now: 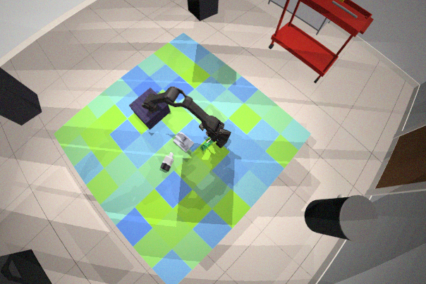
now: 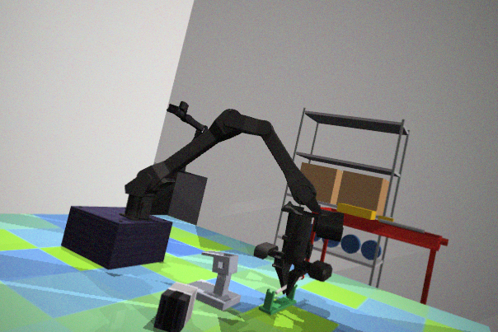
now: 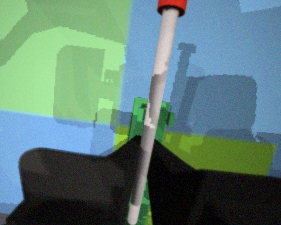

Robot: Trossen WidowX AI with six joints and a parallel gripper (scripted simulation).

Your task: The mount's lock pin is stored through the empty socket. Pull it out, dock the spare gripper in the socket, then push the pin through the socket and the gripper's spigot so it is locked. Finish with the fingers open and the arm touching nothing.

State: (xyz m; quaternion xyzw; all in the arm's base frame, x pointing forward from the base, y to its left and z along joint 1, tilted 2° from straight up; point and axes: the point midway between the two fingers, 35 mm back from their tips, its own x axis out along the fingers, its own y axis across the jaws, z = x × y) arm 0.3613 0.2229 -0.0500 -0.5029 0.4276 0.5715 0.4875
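Observation:
The pin (image 3: 163, 59) (image 2: 280, 290), a pale rod with a red head, lies across a green rest (image 2: 270, 308) (image 3: 138, 116) (image 1: 204, 146). My gripper (image 3: 143, 141) (image 2: 288, 292) is shut on the pin's shaft, low over the rest; the red head sticks out past the fingers. Whether the pin still touches the rest is unclear. The grey mount (image 1: 183, 143) (image 2: 223, 285) stands beside the rest, with a square opening through its upper part and no pin seen in it. The spare gripper (image 1: 167, 162) (image 2: 175, 308), white with a black end, lies on the floor mat near the mount.
The arm's dark purple base block (image 1: 149, 120) (image 2: 86, 234) stands on the checkered mat (image 1: 173, 189), behind the mount. A red cart (image 1: 305, 46) (image 2: 429, 273), a grey shelf rack and dark pillars stand farther off, beyond the mat.

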